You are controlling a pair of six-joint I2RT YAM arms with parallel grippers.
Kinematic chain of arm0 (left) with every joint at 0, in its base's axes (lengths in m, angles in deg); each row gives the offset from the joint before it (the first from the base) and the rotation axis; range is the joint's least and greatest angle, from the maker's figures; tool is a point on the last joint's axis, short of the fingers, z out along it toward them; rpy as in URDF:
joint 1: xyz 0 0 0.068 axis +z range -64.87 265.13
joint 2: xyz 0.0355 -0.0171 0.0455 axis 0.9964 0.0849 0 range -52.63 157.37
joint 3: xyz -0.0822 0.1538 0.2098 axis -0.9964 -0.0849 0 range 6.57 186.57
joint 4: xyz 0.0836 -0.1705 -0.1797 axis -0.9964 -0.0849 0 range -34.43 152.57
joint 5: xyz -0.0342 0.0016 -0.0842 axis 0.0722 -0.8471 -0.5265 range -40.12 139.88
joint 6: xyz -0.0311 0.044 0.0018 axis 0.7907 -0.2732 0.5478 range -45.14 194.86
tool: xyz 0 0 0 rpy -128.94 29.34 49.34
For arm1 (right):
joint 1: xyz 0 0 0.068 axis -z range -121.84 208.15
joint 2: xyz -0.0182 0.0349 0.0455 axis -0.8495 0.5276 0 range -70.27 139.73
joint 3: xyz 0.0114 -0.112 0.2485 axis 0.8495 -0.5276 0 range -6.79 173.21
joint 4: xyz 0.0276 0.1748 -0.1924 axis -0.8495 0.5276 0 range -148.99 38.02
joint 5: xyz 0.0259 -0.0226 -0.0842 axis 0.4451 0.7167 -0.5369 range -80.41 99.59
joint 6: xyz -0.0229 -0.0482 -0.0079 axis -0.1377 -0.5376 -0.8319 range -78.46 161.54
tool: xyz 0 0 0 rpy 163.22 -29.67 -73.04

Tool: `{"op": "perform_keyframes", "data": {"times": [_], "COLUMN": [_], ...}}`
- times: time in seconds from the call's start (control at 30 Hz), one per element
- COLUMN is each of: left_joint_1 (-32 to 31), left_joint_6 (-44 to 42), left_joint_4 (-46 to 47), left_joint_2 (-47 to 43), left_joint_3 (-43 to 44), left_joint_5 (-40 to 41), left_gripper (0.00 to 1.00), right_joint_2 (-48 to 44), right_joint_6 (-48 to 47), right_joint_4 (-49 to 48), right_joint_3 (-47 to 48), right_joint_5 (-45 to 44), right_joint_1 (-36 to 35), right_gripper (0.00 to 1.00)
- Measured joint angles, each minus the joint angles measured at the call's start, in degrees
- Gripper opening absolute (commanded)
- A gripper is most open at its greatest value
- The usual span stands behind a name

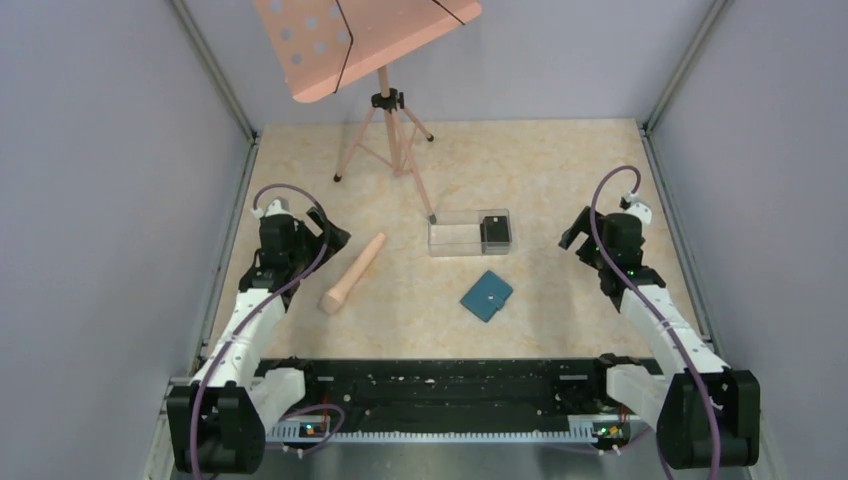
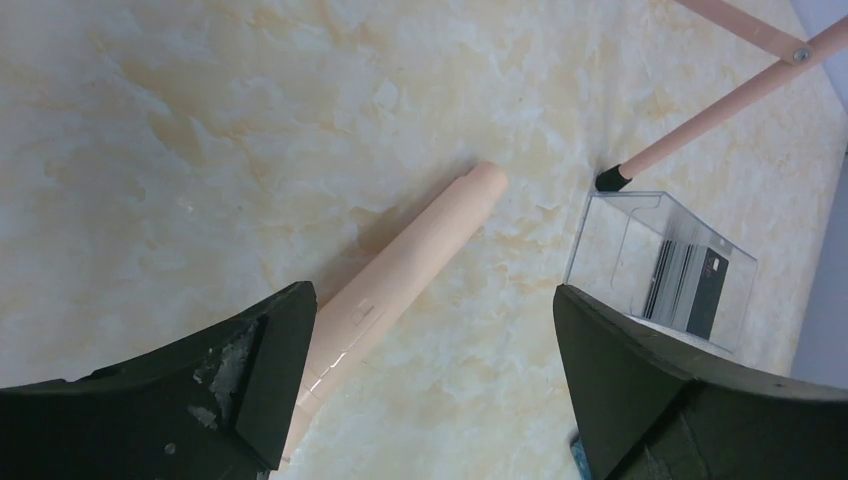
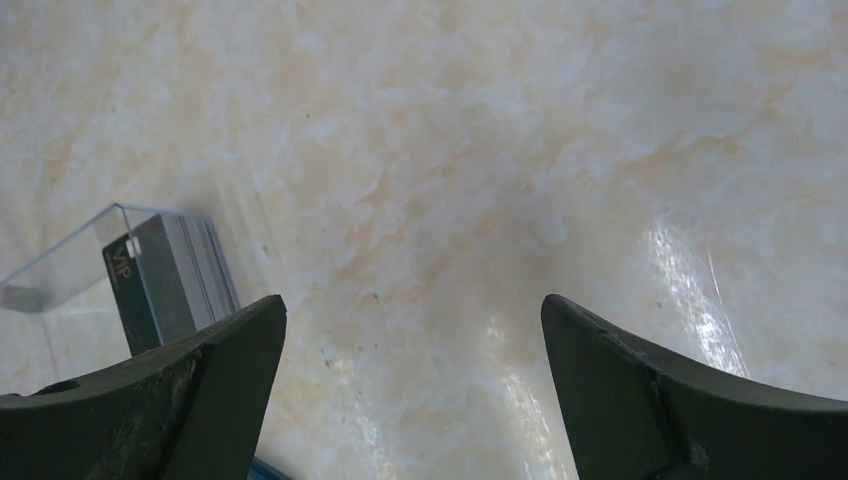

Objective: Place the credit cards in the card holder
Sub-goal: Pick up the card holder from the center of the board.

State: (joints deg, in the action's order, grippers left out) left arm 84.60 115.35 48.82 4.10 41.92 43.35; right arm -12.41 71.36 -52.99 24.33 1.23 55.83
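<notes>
The left gripper [image 1: 333,236] is seen over the left side of the table [image 1: 560,160], its jaws spread wide and nothing held between them. Just beside it a peach rod [image 1: 353,273] is laid slantwise, and in the left wrist view it runs up through the gap between the fingers. Further right, a stand [image 1: 385,100] is planted at the back, one foot touching the clear box [image 1: 455,238]. The cards [image 1: 495,232] are stacked flat in the right end of that box, well apart from both sets of jaws and outside each gap. The holder [image 1: 487,296] is found closed on the table, nearer than the box and apart from it, between the two arms. On the right, the right gripper [image 1: 577,232] is held wide open too, with only bare table framed between its fingers.
</notes>
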Motion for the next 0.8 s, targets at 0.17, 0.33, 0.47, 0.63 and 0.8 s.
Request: {"op": "perform_keyframes", "data": {"times": [0.17, 0.33, 0.47, 0.63, 0.8], "left_joint_1": [0.0, -0.7, -5.9, -16.0, -25.3], "left_joint_6": [0.0, 2.2, 4.2, 5.1, 5.1], "left_joint_4": [0.4, 9.1, 12.7, 13.5, 13.8], "left_joint_2": [0.5, 5.6, 12.4, 18.0, 22.2], "left_joint_3": [-0.1, -3.7, -4.3, -0.9, 5.0], "left_joint_5": [-3.0, -11.9, -14.6, -14.5, -11.9], "left_gripper": [0.99, 0.99, 0.99, 0.99, 0.99], "right_joint_2": [0.0, 0.2, 1.6, 4.3, 6.6], "right_joint_6": [0.0, 0.0, 0.0, -0.1, -0.2], "right_joint_4": [2.2, 2.3, 2.3, 2.3, 2.1], "right_joint_3": [-0.5, -0.8, -0.8, -0.8, -0.8], "right_joint_5": [1.1, 3.2, 5.7, 9.7, 15.8], "right_joint_1": [0.0, 0.0, 0.0, 0.0, 0.0], "right_gripper": [0.99, 0.99, 0.99, 0.99, 0.98]}}
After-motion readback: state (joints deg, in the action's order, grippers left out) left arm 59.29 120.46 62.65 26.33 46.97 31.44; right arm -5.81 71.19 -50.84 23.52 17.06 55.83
